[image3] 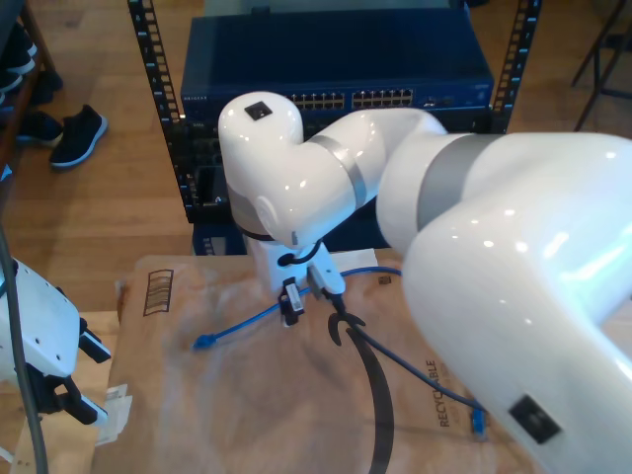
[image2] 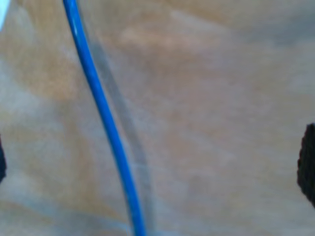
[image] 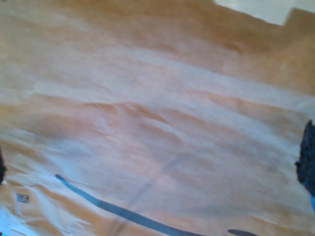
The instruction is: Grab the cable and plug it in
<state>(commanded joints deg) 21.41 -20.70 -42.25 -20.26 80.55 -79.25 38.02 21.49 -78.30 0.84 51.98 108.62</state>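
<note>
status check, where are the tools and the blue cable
My second tool open over the blue cable, not gripping. My first tool open above bare brown paper. Cable loose on the paper, both plugs free. Big white arm blocks much of the exterior view.

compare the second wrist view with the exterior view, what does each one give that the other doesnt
Second wrist view: a close look at the cable's bare middle stretch with its soft shadow alongside, and my second gripper open, dark fingertips well apart.

Exterior view: the blue network switch with its port rows, the cable's two plug ends, a white arm over the cable, and shoes on the floor.

Both: the blue cable lying on wrinkled brown paper.
</note>
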